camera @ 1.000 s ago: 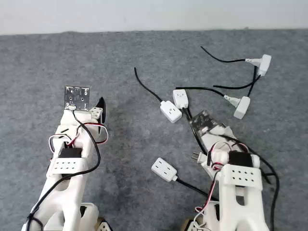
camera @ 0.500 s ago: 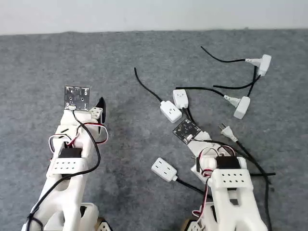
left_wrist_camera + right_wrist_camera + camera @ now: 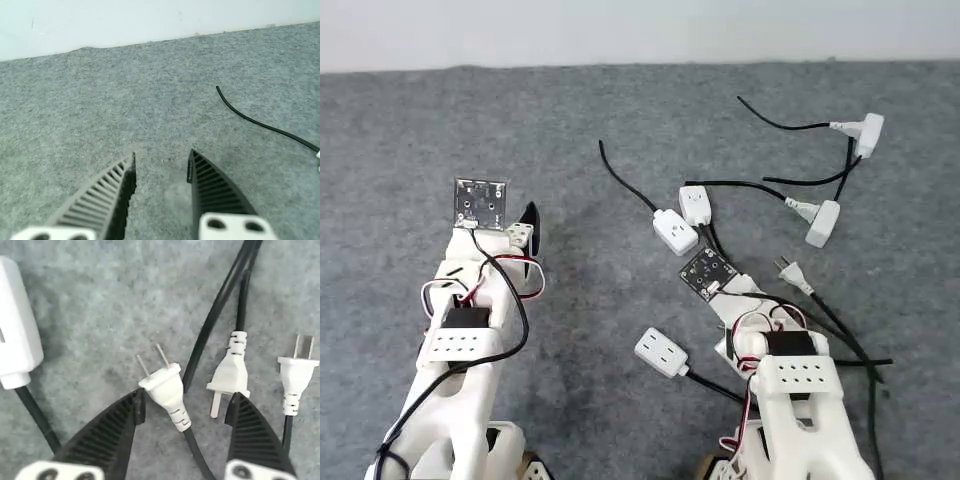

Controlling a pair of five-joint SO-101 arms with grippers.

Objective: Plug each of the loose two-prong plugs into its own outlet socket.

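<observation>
Glossy plastic plug point(image 3: 165, 386), rough matt carpet point(image 3: 580, 110)

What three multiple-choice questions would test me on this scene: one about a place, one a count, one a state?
1. What lies under the left gripper?
A) carpet
B) a socket
C) a plug

2. How many plugs lie in the right wrist view?
A) one
B) three
C) five

3. The right gripper is:
A) shut on a plug
B) shut on a cord
C) open

Answers:
1 A: grey carpet shows between its fingers.
2 B: three white plugs lie side by side on black cords.
3 C: its fingers stand apart, gripping nothing.
</observation>
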